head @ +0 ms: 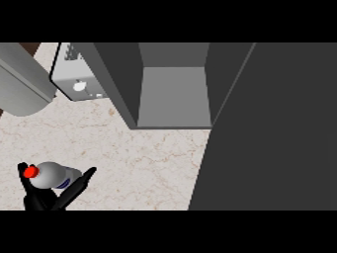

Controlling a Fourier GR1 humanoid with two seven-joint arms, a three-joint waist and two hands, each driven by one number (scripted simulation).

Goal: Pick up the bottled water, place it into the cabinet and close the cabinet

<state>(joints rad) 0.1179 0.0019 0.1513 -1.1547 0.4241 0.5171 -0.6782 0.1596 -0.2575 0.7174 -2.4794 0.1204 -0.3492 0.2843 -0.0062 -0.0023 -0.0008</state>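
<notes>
1. The left hand [48, 193] has its fingers open round the bottled water [53, 175], red cap up, low and left of the cabinet [172, 96].
2. Looks like the pick-up isn't done yet.
3. Next it needs to close its fingers on the bottle.
4. The cabinet door [280, 133] hangs open on the right. The right hand isn't showing.

Left hand [45, 196]: matte black, slender tapered fingers and thumb, visible at lower left of frame.
</notes>
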